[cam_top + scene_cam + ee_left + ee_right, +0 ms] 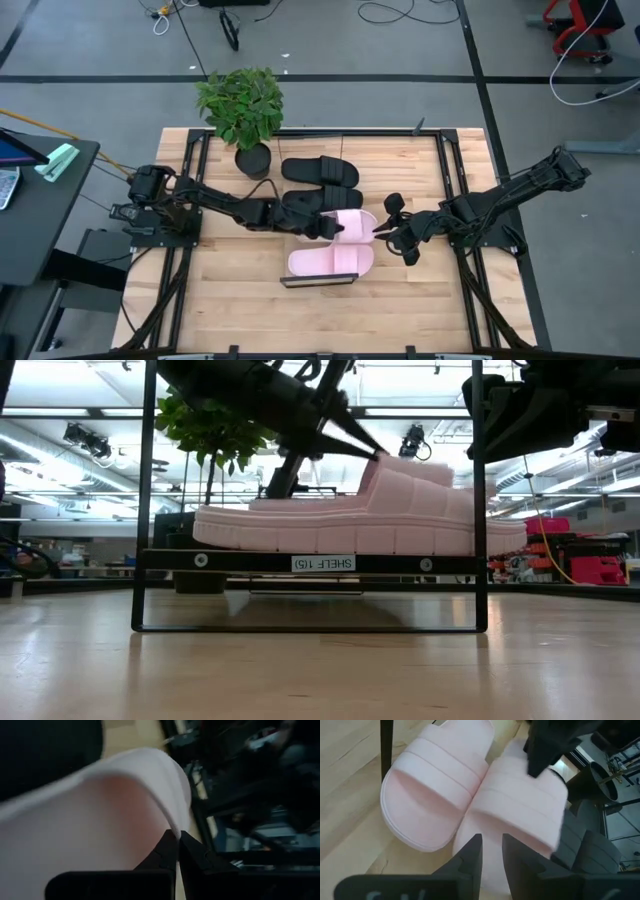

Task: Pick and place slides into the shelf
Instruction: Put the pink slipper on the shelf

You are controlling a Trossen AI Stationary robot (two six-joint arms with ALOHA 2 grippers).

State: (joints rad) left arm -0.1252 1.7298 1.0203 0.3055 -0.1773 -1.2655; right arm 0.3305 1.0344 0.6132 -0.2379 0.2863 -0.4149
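Note:
The shelf lies near the table's middle, and one pale pink slide rests on its board. A second pink slide lies just beyond it, with my left gripper shut on its strap. My right gripper sits at that slide's toe end. In the right wrist view its fingers stand narrowly open over the toe, and I cannot tell whether they touch it. Two black slides lie on the shelf farther back, partly under my left arm. My left gripper has the second pink slide by its strap, pinched between the two fingertips. It comes slanting down from the table's left. Whether the slide's sole rests on the shelf or hangs clear is hidden by the near slide.
A potted plant stands at the table's far left edge. Black frame rails run along both sides of the slatted table. The shelf's thin black end frame rises at its near end. Bare wood lies toward the near edge.

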